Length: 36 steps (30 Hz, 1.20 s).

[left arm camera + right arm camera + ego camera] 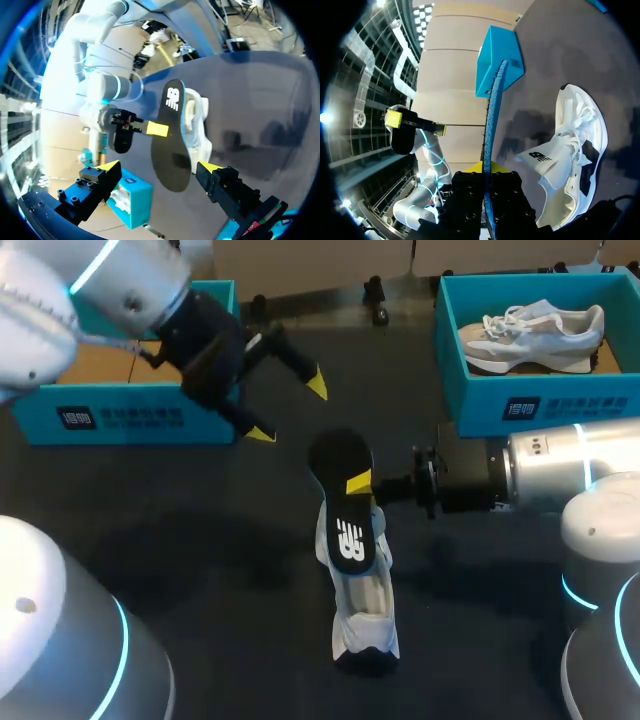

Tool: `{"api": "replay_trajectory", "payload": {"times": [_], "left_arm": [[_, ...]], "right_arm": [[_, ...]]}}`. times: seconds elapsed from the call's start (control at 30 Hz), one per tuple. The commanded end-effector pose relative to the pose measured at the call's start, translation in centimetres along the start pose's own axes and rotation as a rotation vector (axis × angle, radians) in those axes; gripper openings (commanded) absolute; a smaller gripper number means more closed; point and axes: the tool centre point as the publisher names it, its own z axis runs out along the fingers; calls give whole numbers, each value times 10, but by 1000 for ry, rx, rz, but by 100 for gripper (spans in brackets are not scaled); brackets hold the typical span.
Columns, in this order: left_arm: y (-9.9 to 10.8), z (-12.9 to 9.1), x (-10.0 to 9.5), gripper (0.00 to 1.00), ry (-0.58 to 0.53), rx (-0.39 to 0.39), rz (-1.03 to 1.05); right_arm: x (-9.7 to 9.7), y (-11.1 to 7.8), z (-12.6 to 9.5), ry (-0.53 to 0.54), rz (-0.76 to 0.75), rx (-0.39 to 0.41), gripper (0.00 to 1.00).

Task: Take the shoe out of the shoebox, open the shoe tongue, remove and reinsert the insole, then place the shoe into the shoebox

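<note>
Right end effector [360, 483] pinched tight on black insole [342, 525], held face-up over white shoe [366, 625]. Shoe sits mid-tabletop [200, 570], outside blue shoebox [120, 420]. Left end effector [288, 410] spread wide, empty, near insole's upper end.

right end effector [360, 483] holds insole [340, 458] above shoe [367, 620]

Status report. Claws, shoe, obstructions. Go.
Left claw open, empty. Right claw shut on insole, insole out of shoe. Shoe on table, tongue open. Nothing in the way.
</note>
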Motion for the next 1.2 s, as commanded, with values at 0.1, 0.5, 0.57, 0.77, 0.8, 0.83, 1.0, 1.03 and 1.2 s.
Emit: {"api": "replay_trajectory", "payload": {"times": [0.1,0.5,0.57,0.77,0.8,0.83,1.0,1.03,1.2], "left_arm": [[-3,1,6,100,-269,-9,3],[-4,-4,41,100,-449,-44,1],[-10,-4,49,100,-470,-63,-6],[-18,0,65,100,-532,-72,-43],[-18,0,65,100,-532,-72,-43],[-18,0,65,100,-532,-72,-43],[-18,0,65,100,-532,-72,-43],[-18,0,65,100,-532,-72,-43],[-10,32,68,100,-598,-143,-91]], "right_arm": [[1,-1,2,-6,1,-1,0],[1,-1,2,-6,1,-1,0],[1,-1,2,-6,1,-1,0],[1,-1,2,-6,1,-1,0],[1,-1,2,-6,1,-1,0],[1,-1,2,-6,1,-1,0],[1,-1,2,-6,1,-1,0],[1,-1,2,-6,1,-1,0],[1,-1,2,-6,1,-1,0]]}}
